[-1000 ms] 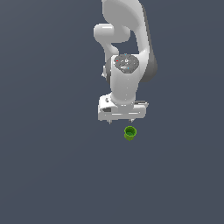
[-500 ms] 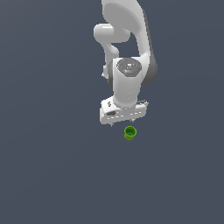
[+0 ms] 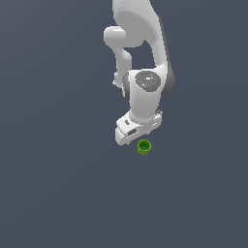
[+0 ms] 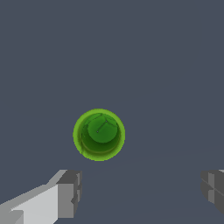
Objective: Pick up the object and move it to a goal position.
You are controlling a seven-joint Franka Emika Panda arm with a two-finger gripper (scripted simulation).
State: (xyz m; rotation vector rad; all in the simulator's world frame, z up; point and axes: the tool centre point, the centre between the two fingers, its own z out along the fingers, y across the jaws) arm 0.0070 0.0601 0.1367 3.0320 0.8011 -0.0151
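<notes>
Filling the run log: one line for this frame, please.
phase: approach | gripper: open, above floor, holding nothing | green cup: upright, not between fingers | grasp: not yet

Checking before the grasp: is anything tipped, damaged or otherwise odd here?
Nothing stands out. The green cup stands upright, mouth up, intact on the plain grey floor. The open gripper is not touching it; the cup is not between the fingers.
</notes>
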